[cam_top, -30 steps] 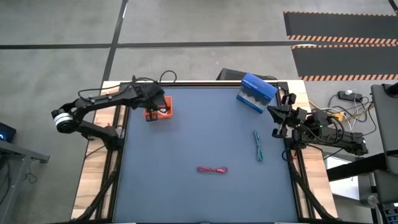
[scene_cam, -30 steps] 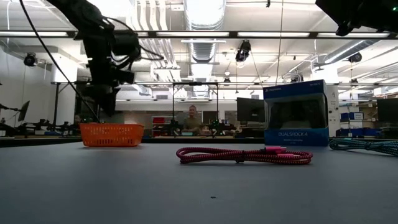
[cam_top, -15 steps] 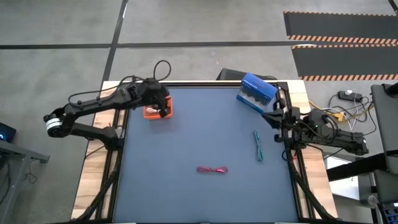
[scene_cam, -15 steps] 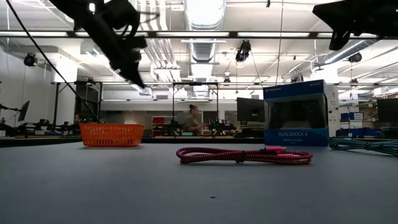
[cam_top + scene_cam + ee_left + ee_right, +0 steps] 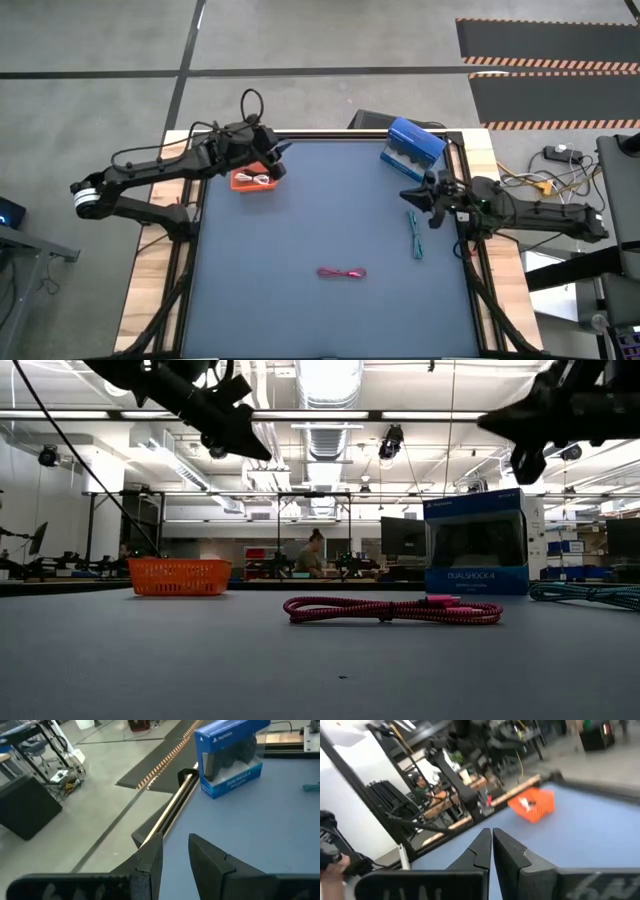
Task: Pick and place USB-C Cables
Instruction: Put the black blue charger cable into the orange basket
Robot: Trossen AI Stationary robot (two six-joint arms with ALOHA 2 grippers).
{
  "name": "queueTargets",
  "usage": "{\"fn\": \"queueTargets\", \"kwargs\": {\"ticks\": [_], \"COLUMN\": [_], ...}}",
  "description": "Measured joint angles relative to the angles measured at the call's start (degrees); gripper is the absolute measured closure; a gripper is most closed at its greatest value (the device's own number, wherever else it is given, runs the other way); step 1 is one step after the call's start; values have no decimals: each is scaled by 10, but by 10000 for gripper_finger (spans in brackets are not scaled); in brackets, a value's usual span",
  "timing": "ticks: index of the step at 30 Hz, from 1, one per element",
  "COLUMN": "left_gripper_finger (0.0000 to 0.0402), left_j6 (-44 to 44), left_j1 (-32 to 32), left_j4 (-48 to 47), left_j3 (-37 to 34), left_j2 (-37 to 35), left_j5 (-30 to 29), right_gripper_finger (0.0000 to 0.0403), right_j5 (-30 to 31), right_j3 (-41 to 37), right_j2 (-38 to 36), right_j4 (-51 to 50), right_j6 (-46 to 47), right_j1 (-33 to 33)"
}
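Note:
The orange tray (image 5: 240, 185) stands at the table's far left, with a white cable (image 5: 258, 179) lying inside it. I cannot make out the black cable. The teal cable (image 5: 415, 235) lies flat near the right edge. The red-pink cable (image 5: 342, 273) lies flat at mid-table, toward the near side. My left gripper (image 5: 281, 152) hovers above the tray's far right corner, slightly open and empty, as its wrist view (image 5: 175, 845) shows. My right gripper (image 5: 405, 196) hangs in the air just beyond the teal cable's far end, with its fingers shut (image 5: 491, 837).
A blue controller box (image 5: 412, 148) stands upright at the far right corner, just beyond my right gripper. Bare blue table surface spreads between the tray, the red-pink cable and the teal cable. A person sits far off in the room behind the table.
My left gripper has risen from right over the tray, swung toward the far right and tipped from pointing down to nearly level, uncovering the white cable in the tray. My right gripper has moved from the table's right edge leftward, to above the teal cable's far end.

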Motion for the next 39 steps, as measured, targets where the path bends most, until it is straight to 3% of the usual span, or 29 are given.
{"fn": "queueTargets", "kwargs": {"ticks": [3, 10, 18, 25, 31, 39], "left_gripper_finger": [324, 324, 324, 324, 324, 324], "left_j6": [18, 29, 29, 29, 30, 30], "left_j1": [0, 0, 0, 0, 0, 0], "left_j4": [-4, -5, -7, -22, -22, -22], "left_j3": [0, -1, -1, -1, -1, -1], "left_j2": [-1, -9, -9, -10, -10, -10], "left_j5": [-1, -1, -1, -2, -21, -51], "right_gripper_finger": [394, 394, 394, 394, 394, 394], "right_j5": [-6, -90, -40, 21, -7, -25], "right_j3": [0, 0, 60, 214, 302, 323], "right_j2": [31, 89, 161, 251, 334, 401], "right_j4": [-1, -31, -129, -418, -647, -698], "right_j6": [70, 283, 258, 265, 329, 359], "right_j1": [0, 11, 48, 66, 77, 100]}}
